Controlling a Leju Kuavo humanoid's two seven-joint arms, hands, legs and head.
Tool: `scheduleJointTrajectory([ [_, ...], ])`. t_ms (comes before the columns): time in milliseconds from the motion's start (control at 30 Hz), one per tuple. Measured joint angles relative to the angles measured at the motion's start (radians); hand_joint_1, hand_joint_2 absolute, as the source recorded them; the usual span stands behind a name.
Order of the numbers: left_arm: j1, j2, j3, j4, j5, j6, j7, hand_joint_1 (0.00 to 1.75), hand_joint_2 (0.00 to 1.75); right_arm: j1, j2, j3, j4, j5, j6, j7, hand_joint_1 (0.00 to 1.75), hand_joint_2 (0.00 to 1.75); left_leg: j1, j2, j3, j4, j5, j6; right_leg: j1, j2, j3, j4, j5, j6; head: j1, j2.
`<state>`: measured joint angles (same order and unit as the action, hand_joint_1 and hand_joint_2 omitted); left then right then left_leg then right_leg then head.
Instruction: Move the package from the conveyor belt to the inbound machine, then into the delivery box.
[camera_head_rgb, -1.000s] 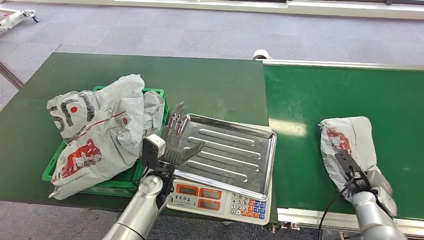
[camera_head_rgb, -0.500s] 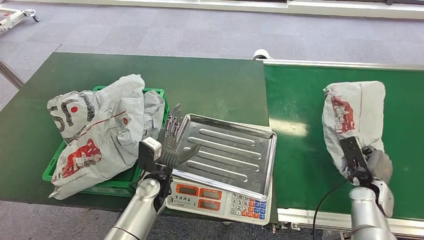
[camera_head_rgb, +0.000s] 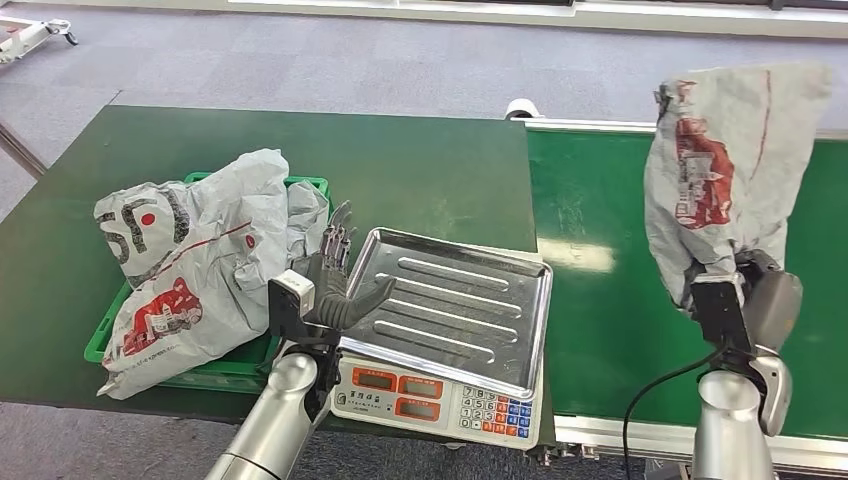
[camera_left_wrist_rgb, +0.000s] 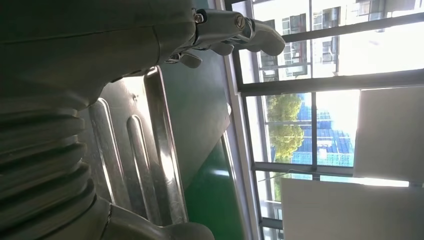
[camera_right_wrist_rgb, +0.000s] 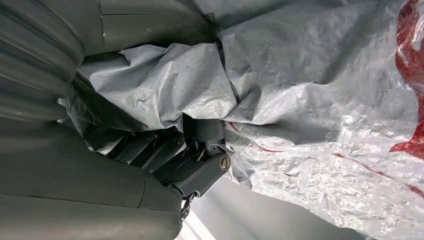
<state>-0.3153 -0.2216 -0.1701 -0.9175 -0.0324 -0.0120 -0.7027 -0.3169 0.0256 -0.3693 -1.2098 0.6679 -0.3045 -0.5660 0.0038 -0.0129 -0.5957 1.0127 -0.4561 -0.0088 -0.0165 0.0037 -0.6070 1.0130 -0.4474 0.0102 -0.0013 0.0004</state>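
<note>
Room: grey carpet floor behind a green desk and a green belt, with windows and buildings showing past the left wrist.
Package: the grey bag with red print hangs clear above the belt at about 2 o'clock in the head view, gripped at its lower end so its bulk stands up over the hand, probably so it clears the belt edge on the way across.
Right hand: the right hand is clenched on the bag; in the right wrist view its dark fingers bite into a crumpled fold, a hold that suits soft, slippery film.
Scale: the inbound machine, a scale with a steel tray and a keypad, sits at about 6 o'clock between belt and box, so the bag has only a short sideways trip to it.
Left hand: the left hand holds nothing, fingers spread and upright just at the tray's left edge, seemingly waiting to take the bag on from the tray.
Box: the green box lies at about 9 o'clock, just left of the scale, already heaped with other grey bags, so a further one may sit high and slide.
Stage: judged as mid-transfer, weighing not yet done.
</note>
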Motion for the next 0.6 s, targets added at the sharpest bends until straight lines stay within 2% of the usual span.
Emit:
scheduleJointTrajectory([
  [133,0.0,0.0,0.001,-0.009,0.005,0.003,0.0,0.0,1.75,0.036,0.022,0.11,-0.097,-0.063,0.135,-0.03,1.75,1.75,0.0,0.0,0.0,0.0,0.0,0.0,0.0,0.0,0.0,0.0,0.0,0.0,0.0,0.0],
  [267,0.0,0.001,0.001,-0.019,0.008,0.008,0.0,0.0,1.75,0.066,0.039,0.227,-0.182,-0.092,0.212,-0.028,1.75,1.75,0.0,0.0,0.0,0.0,0.0,0.0,0.0,0.0,0.0,0.0,0.0,0.0,0.0,0.0],
  [433,0.001,0.001,0.001,-0.03,0.008,0.023,0.0,0.0,1.75,0.09,0.041,0.364,-0.249,-0.117,0.29,0.0,1.75,1.75,0.0,0.0,0.0,0.0,0.0,0.0,0.0,0.0,0.0,0.0,0.0,0.0,0.0,0.0],
  [600,0.003,0.001,0.001,-0.037,0.008,0.031,0.0,0.0,1.75,0.103,0.041,0.46,-0.256,-0.161,0.406,0.073,1.75,1.75,0.0,0.0,0.0,0.0,0.0,0.0,0.0,0.0,0.0,0.0,0.0,0.0,0.0,0.0],
])
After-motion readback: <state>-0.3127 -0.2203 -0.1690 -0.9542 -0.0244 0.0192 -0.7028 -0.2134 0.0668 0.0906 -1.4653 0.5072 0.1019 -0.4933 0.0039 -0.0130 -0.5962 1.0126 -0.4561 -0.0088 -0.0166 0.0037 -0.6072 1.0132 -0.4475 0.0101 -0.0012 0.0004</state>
